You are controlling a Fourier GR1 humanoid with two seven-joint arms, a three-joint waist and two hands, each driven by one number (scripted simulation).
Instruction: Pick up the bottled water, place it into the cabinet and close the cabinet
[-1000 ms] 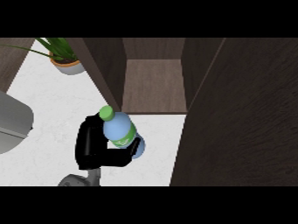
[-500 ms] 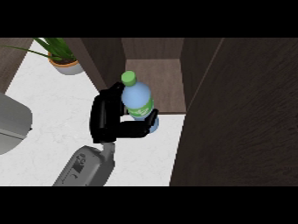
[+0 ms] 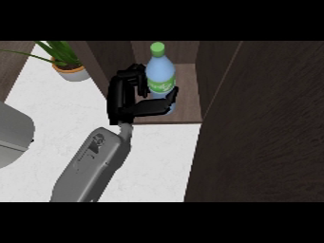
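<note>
Head view, looking steeply down, we see a white speckled counter [image 3: 157, 156] with a dark wood-grain cabinet [image 3: 276, 133] at far right. One black hand [image 3: 133, 97] on a smooth grey forearm, which hand we cannot tell, curls fingers and thumb round the bottled water [image 3: 160, 71]. This clear blue bottle, with green cap and green label, stands upright at the cabinet's open brown shelf [image 3: 185, 95]. A potted plant [image 3: 66, 64] with thin green leaves sits far left; a rounded grey appliance [image 3: 3, 137] lies near left.
</note>
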